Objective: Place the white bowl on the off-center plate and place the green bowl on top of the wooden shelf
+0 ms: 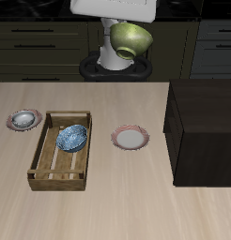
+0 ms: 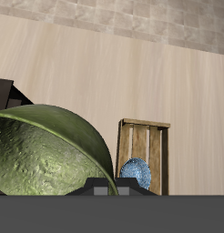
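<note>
A light-wood tabletop [image 1: 108, 202] carries a slatted crate [image 1: 59, 150] holding a blue-patterned bowl [image 1: 73, 138], a red-rimmed plate [image 1: 130, 139] near the centre, the off-center plate [image 1: 23, 120] bearing the white bowl [image 1: 24, 118] toward the back edge, and the wooden shelf [image 1: 204, 127] at one side edge.

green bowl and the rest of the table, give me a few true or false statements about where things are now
1. The green bowl is held up in the air by the gripper. True.
2. The white bowl sits on a plate. True.
3. The blue-patterned bowl lies on the shelf. False: it is in the crate.
4. The plate beside the crate carries a bowl. False: it is bare.
</note>
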